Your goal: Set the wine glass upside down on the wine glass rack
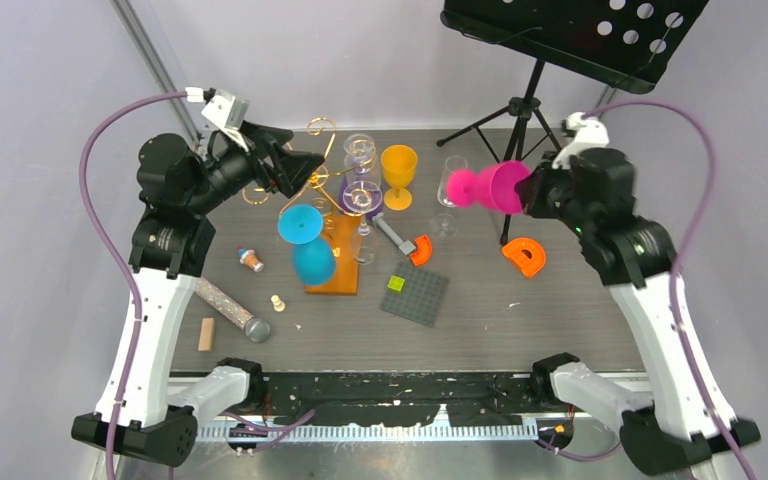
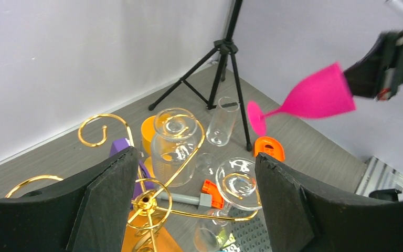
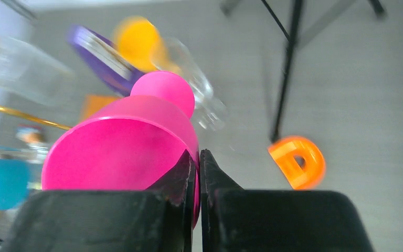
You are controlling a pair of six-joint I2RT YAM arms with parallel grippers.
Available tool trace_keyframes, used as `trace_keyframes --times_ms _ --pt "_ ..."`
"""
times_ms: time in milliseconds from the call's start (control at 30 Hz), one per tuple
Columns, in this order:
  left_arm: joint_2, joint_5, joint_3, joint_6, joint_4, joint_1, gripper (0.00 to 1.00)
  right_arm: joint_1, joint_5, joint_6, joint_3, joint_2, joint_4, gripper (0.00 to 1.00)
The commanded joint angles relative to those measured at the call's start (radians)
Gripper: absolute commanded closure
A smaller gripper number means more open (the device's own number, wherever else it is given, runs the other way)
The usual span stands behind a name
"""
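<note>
Grey wood-grain table [image 1: 520, 320] under lilac walls, seen from above: the rack [image 1: 332, 262], thin gold wire scrolls on a flat orange base, stood toward the far edge, left of centre, with a glossy blue glass [image 1: 305, 240] close against it. The right gripper [image 1: 532, 190] held the pink glass [image 1: 490, 187] on its side, aloft nearer the far right corner, well apart from the rack. Pickup looked done; carrying, inverting and hanging remained. The left gripper [image 1: 295, 170] hovered spread by the scrolls, holding nothing.

From the left wrist, clear glasses [image 2: 176, 142] sat among the curled arms. The pink glass, opaque and smooth, pointed its round foot toward the rack.

From the right wrist, black fingers [image 3: 173, 181] were clenched on the bowl's rim.
</note>
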Motion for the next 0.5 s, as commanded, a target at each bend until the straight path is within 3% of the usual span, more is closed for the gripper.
trace_keyframes --times_ms 0,167,333,467 --pt "-0.020 0.123 0.022 -0.036 0.100 0.002 0.21 -0.003 -0.256 0.075 0.005 -0.136 0.361 0.95" --pt "-0.043 0.132 -0.021 0.018 0.159 -0.051 0.19 0.020 -0.352 0.196 -0.010 -0.123 0.674 0.95" --pt "-0.046 0.012 -0.024 0.085 0.137 -0.173 0.17 0.156 -0.287 0.179 0.087 -0.013 0.714 0.95" --pt "-0.046 -0.050 -0.025 0.081 0.141 -0.202 0.17 0.257 -0.225 0.124 0.108 0.025 0.745 0.95"
